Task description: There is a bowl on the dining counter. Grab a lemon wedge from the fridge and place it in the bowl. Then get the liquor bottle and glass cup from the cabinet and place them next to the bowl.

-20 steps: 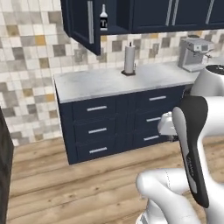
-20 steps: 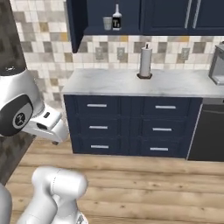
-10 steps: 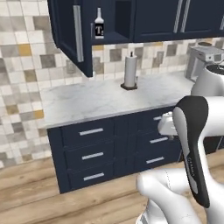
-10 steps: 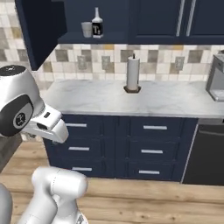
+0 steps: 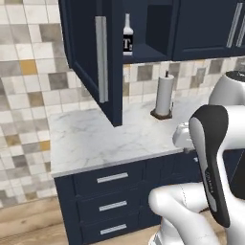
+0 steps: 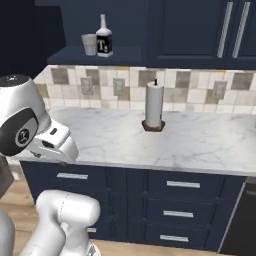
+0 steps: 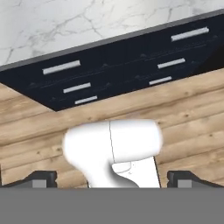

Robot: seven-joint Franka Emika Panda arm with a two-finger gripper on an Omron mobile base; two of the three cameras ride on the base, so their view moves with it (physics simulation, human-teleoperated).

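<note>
Two items wait on the open cabinet (image 5: 91, 57) shelf — liquor bottle (image 6: 104, 39) beside glass cup (image 6: 89, 44). Cabinet-fetch step in hand — jaws released, empty, pointing floorward; next move probably calls for raising them to the bottle.

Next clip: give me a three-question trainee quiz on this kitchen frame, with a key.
1. True or false: the cabinet door is shut.
2. On the cabinet shelf, seen in the right base view, the cup stands on which side of the bottle? A) left B) right C) behind it
3. Fill in: the paper-towel roll stands on the ____ counter.

Key: 1. False, the door hangs open. 2. A. 3. marble.
</note>
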